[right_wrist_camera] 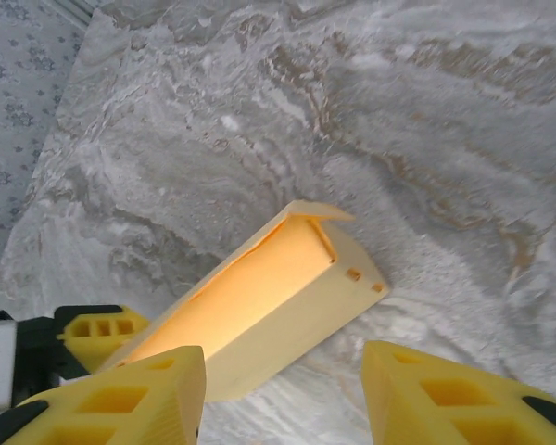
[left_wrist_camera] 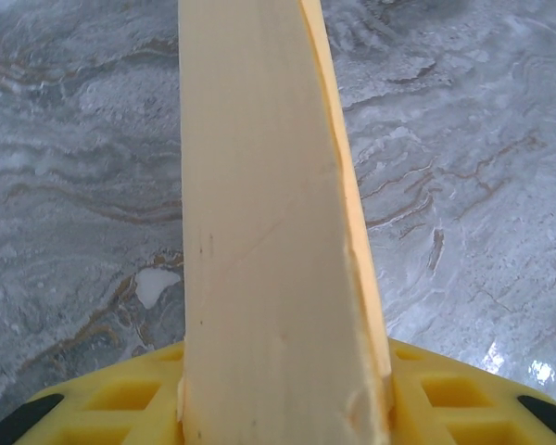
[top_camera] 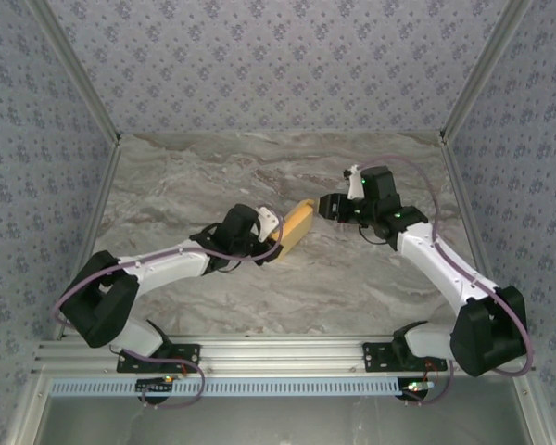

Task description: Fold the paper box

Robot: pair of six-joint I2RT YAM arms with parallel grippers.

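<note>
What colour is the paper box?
The paper box is yellow-orange card, clearest in the right wrist view.

Paper box (top_camera: 296, 228) left of right claw (top_camera: 328, 206) (apart)

High rear overview; two close wrist views, paper box (top_camera: 296, 228) common to all.

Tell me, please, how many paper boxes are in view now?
1. The paper box is at the middle of the marble table, its near end between the fingers of the left gripper, the open right gripper just off its far end. None seems hidden.
</note>
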